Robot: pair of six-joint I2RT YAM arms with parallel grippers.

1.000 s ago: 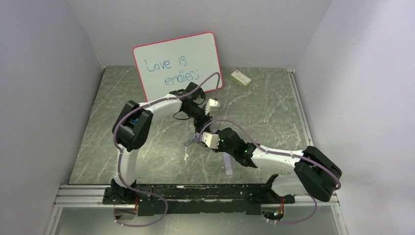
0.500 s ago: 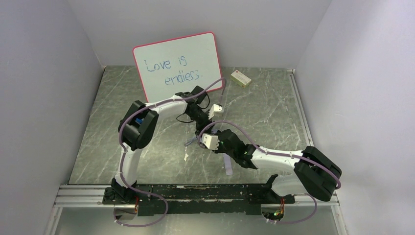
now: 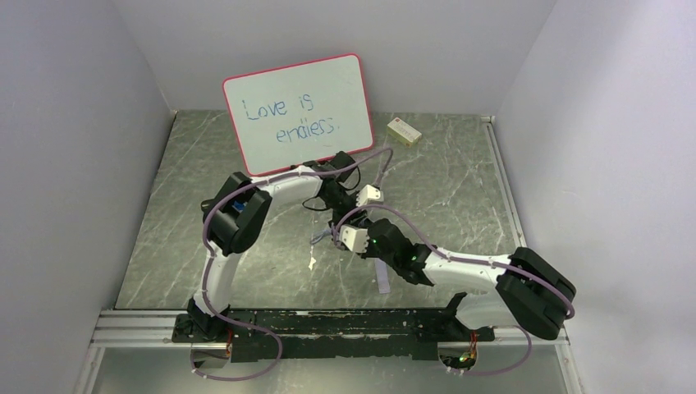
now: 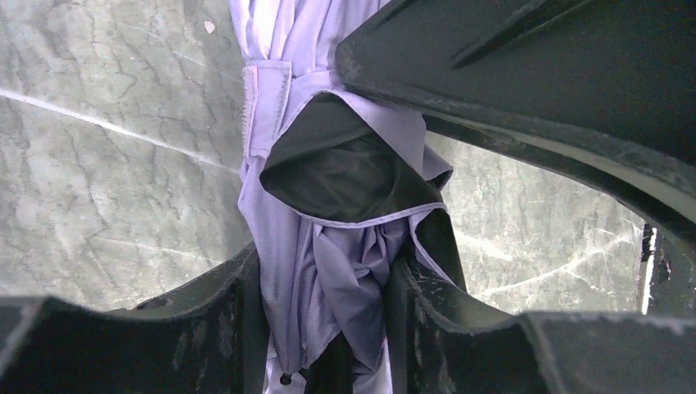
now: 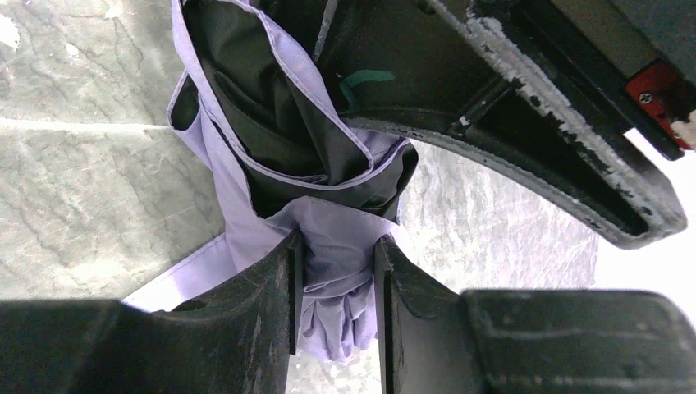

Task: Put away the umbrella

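**Item:** the umbrella (image 4: pixel 283 222), folded, pale lavender, with black lining showing.

**Location:** it is lying near the middle of the marbled table (image 3: pixel 460 189), on the near side of the whiteboard (image 3: pixel 299 111) and apart from it. In the overhead view the arms are covering most of it. Only lavender scraps are showing to the left of the wrists and nearer than them.

**Left gripper** (image 4: pixel 324 283): it is reaching in from the far side. Its jaws are partly drawn in and pinching the gathered fabric, which is filling the gap and touching both fingers.

**Right gripper** (image 5: pixel 336 246): it is reaching in from the near right. Its jaws are standing narrow and clamping a twisted fold of the lavender fabric.

**Governing relation:** the bundle is running straight out ahead of each set of fingers. Its long axis is therefore judged to be lying roughly left to right across the table, though the overhead view is not confirming this. The grippers are sitting just beside each other on it, the left on the left-hand part. The closure strap (image 4: pixel 264 107) is lying against the bundle just beyond the left fingers. The left arm is judged the nearer for work on the strap, with the right anchoring.
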